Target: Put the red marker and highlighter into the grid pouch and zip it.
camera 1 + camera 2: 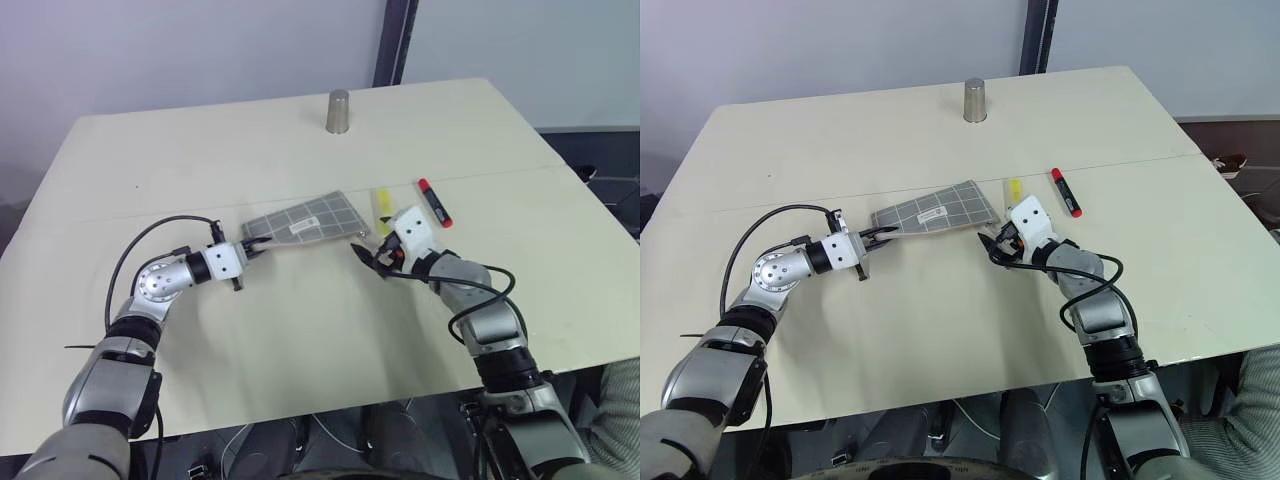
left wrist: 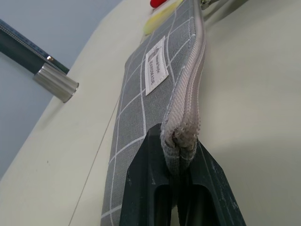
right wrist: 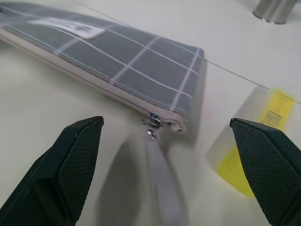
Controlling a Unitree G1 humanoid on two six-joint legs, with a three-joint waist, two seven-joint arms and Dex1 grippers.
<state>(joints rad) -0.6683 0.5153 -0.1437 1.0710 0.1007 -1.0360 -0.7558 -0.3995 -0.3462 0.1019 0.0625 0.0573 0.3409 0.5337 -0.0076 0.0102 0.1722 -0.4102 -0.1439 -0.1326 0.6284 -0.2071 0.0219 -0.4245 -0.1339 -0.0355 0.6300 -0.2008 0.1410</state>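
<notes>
I count one grid pouch (image 1: 305, 223), one highlighter (image 1: 382, 206), one red marker (image 1: 434, 201) and one metal cup (image 1: 339, 111) on the worktop (image 1: 300, 340), with two hands in play. The left hand (image 1: 254, 245) is pressed together on the near-left end of the pouch, pinching the fabric at the zipper seam; the pouch slopes up from that grip toward its far right corner. The right hand (image 1: 364, 253) stands spread wide, holding nothing, just in front of the pouch's right end. The highlighter lies just beside the pouch's right edge, and the red marker lies further right, apart from it; both are outside the pouch. The cup stands upright well beyond the pouch, near the far edge of the worktop, clear of both arms. Nothing lies between the right hand and the pouch's right end. A person's sleeve (image 1: 618, 415) shows at the lower right corner of the head view. The left wrist view shows up close the two black fingers (image 2: 141, 188) clamped on the pale zipper edge, and the small white label (image 2: 156, 66) on the pouch face. The right wrist view shows the metal zipper pull (image 3: 152, 123) at the pouch's corner, lying between the two spread fingers (image 3: 70, 160), with the highlighter to one side.
</notes>
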